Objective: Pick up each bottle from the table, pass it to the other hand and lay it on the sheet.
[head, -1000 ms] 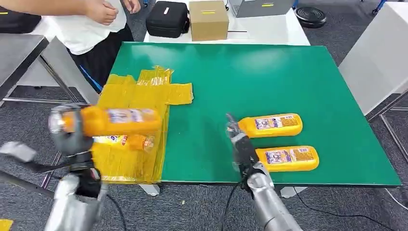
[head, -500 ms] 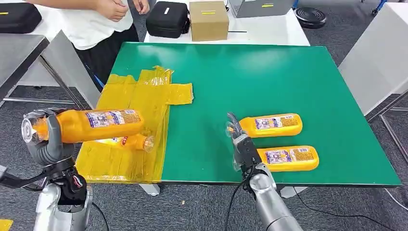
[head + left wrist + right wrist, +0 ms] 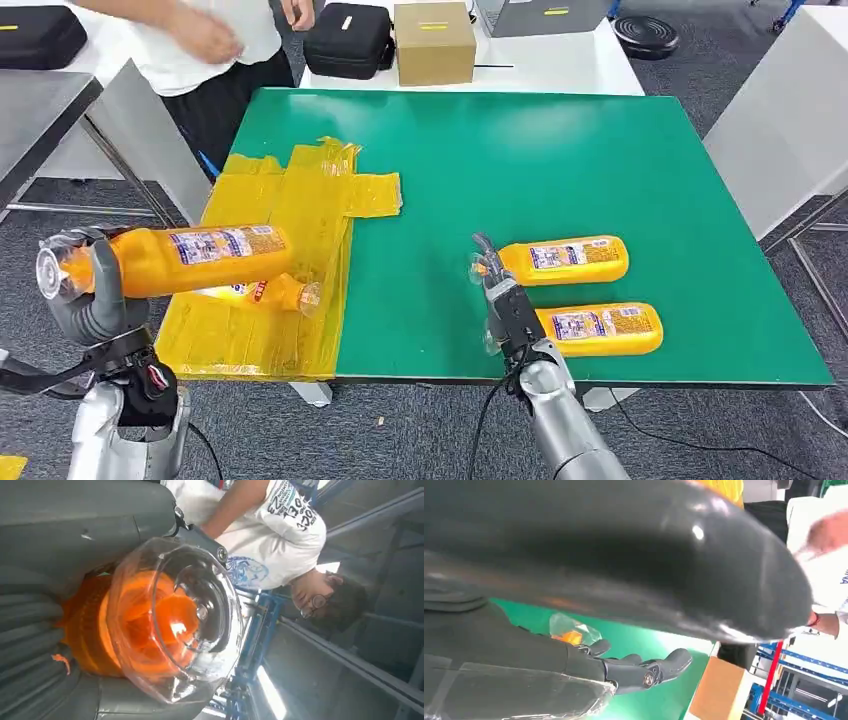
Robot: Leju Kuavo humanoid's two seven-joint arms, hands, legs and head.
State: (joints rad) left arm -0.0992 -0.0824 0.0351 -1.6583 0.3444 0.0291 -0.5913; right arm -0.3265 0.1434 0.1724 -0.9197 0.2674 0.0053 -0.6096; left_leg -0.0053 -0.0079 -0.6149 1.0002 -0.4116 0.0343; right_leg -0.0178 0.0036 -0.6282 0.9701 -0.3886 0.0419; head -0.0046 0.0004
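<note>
Orange bottles (image 3: 565, 260) flat on table.

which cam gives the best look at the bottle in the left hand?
Head view. It shows the whole held bottle, label up, lying sideways in the left hand above the yellow sheet. Left wrist view shows its clear cap end-on with orange behind. Right wrist view shows none of it.

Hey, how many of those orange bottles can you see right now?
4. One is held in the left robot hand above the yellow sheet, one lies on that sheet beneath it, and two lie on the green table: and.
</note>
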